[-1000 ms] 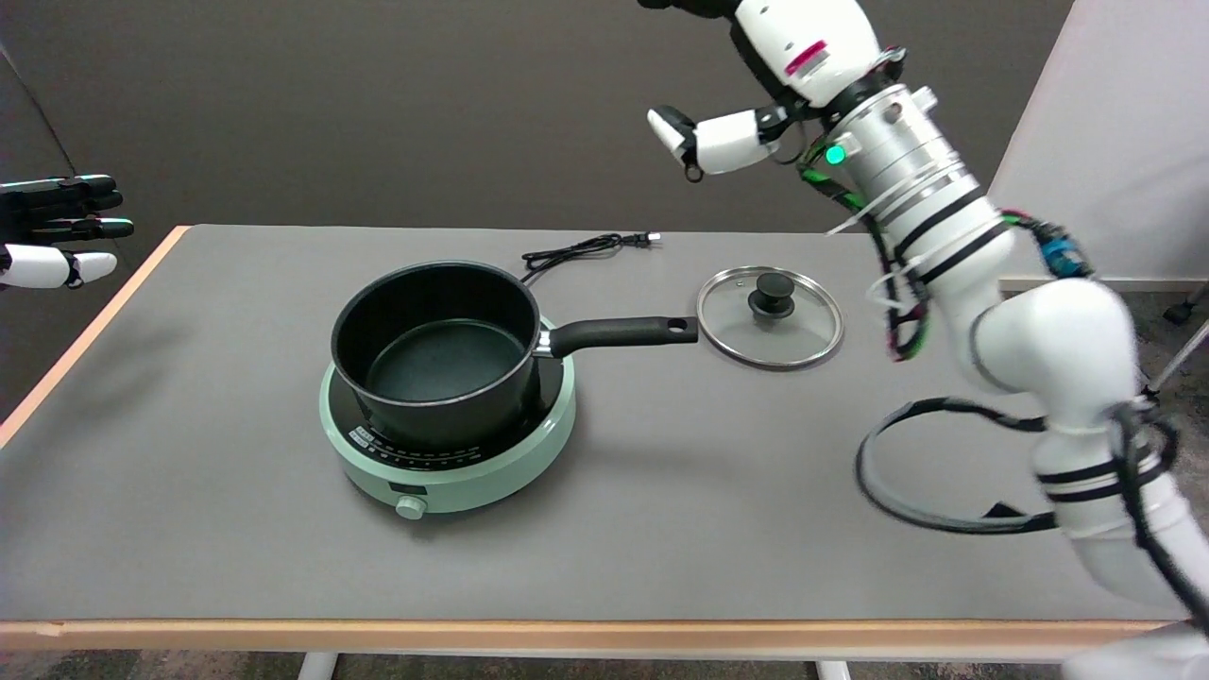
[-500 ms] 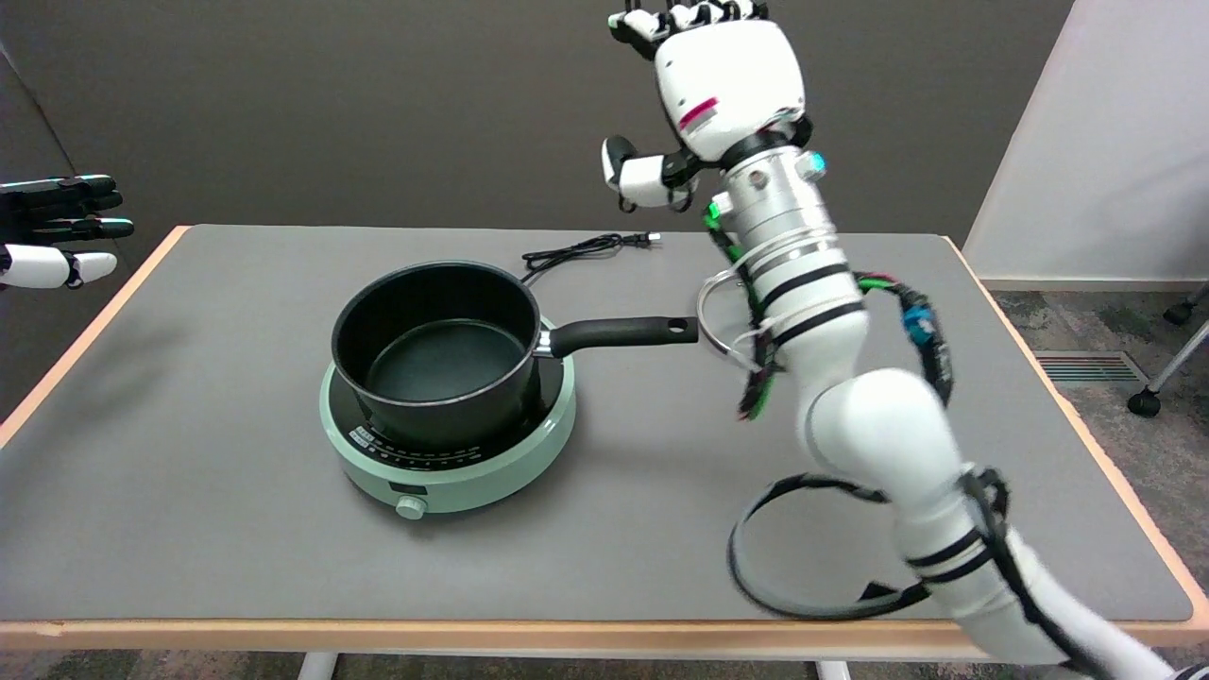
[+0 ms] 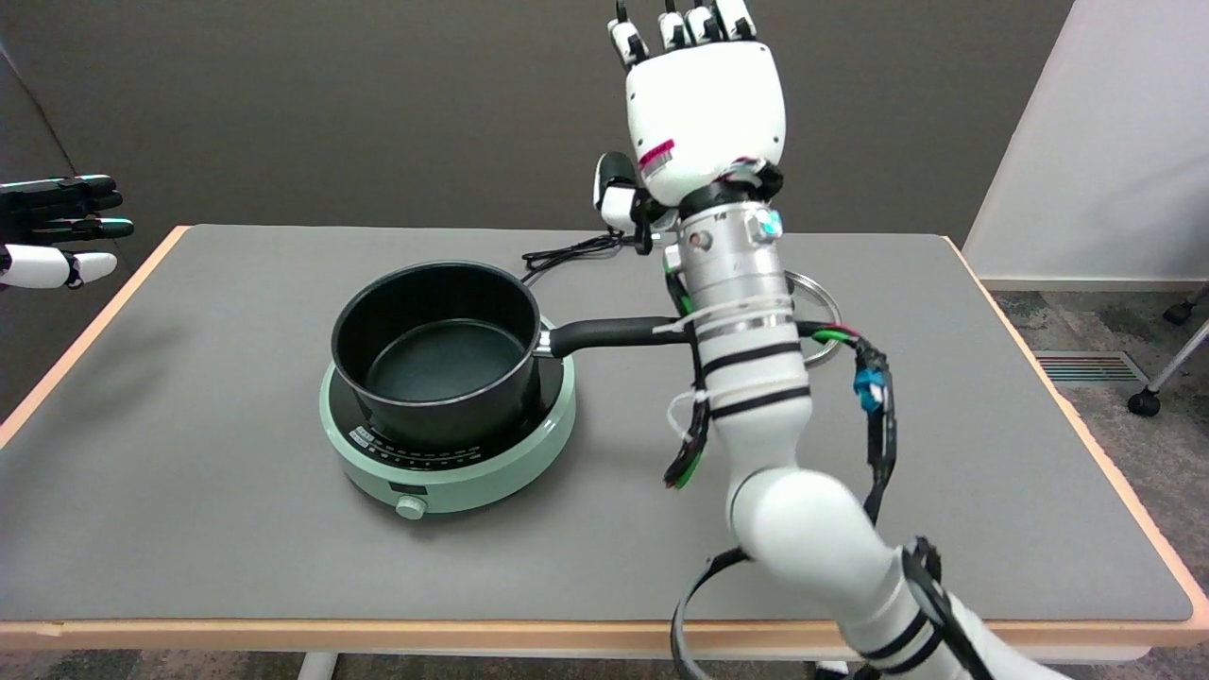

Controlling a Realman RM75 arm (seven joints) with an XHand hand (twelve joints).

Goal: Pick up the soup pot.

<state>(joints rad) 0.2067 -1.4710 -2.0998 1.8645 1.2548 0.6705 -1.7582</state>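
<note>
One soup pot [image 3: 436, 354], one cooker [image 3: 453, 444], one lid [image 3: 820, 312], one cord [image 3: 576, 250].

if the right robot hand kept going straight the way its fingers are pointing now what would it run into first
Probably nothing on the table. The right robot hand is raised with fingers pointing up and away toward the dark back wall, well above the soup pot and its handle. Depth is unclear.
</note>
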